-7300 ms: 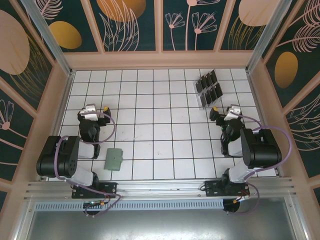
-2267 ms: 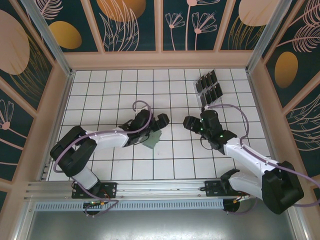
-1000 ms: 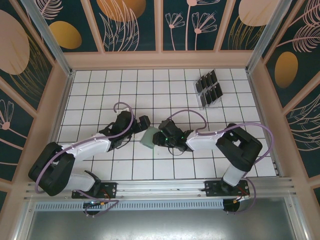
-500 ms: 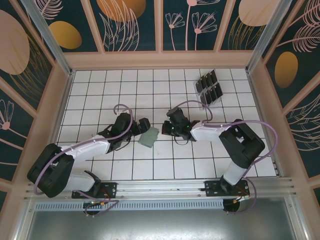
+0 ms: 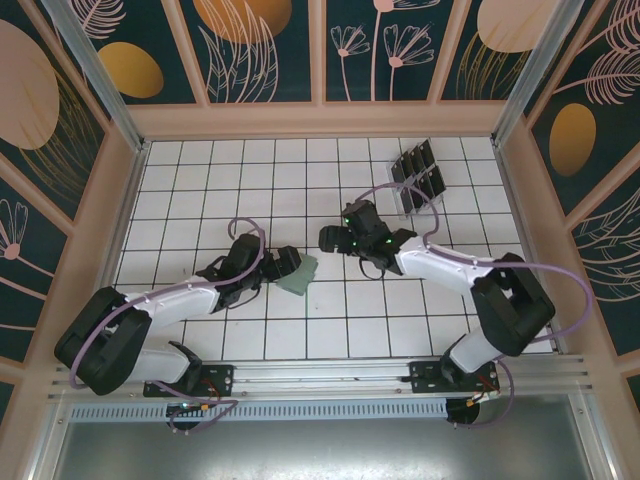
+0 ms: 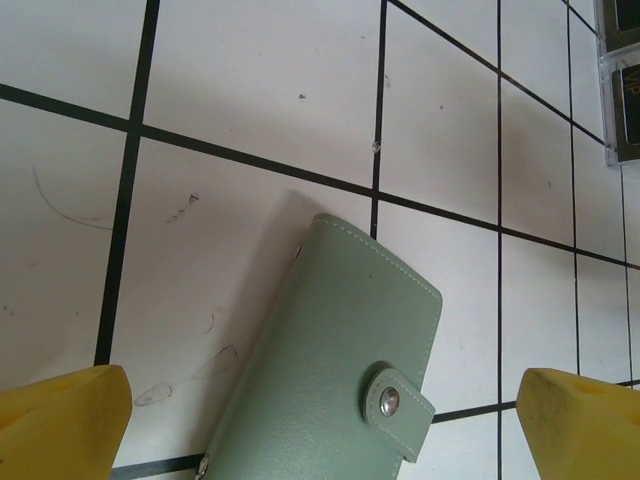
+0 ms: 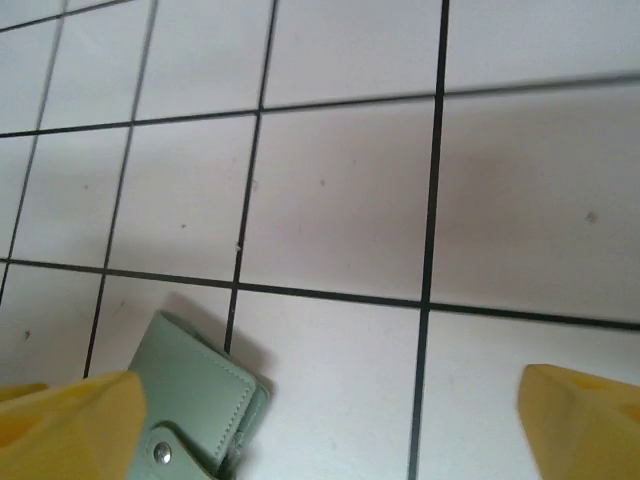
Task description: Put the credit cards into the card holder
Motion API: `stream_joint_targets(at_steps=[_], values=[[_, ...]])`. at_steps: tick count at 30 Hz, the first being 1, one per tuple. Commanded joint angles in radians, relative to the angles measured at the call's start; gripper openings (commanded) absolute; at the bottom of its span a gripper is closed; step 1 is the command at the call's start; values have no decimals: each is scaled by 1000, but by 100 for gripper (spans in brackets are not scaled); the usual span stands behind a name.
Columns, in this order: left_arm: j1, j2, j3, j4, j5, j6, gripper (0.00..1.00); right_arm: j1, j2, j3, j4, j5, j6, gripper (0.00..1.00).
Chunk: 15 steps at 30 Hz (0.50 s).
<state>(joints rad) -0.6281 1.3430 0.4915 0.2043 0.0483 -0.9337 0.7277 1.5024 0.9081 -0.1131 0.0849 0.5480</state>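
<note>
The sage-green card holder (image 5: 299, 276) lies flat on the tiled floor, its snap tab fastened. In the left wrist view the card holder (image 6: 335, 375) sits between my left gripper's (image 6: 322, 425) yellow fingertips (image 6: 62, 420), which stand wide and do not touch it. My left gripper (image 5: 284, 263) is open at the holder's left edge. My right gripper (image 5: 330, 239) hovers open, up and to the right of the holder, with bare tile under it. The right wrist view has the holder (image 7: 195, 400) at lower left beside my right gripper (image 7: 330, 425). The dark credit cards (image 5: 420, 172) stand at the back right.
A clear slotted rack (image 5: 408, 205) holds the cards at the back right, and its corner (image 6: 606, 110) is at the upper right of the left wrist view. Wooden walls (image 5: 130, 200) enclose the white tiled floor (image 5: 250, 180).
My right gripper, which was at the card holder one second ago, has let go, opened wide and drawn back up and to the right. My left gripper has shifted closer to the holder.
</note>
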Motion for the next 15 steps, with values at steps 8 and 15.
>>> stream_joint_targets(at_steps=[8, 15], values=[[-62, 58, 15, 71, -3, -41, 99, -136, -186, -205, 185, -261, 55, 99], [-102, 88, 10, 104, -5, -82, 99, -136, -237, -308, 254, -308, 113, 75]])
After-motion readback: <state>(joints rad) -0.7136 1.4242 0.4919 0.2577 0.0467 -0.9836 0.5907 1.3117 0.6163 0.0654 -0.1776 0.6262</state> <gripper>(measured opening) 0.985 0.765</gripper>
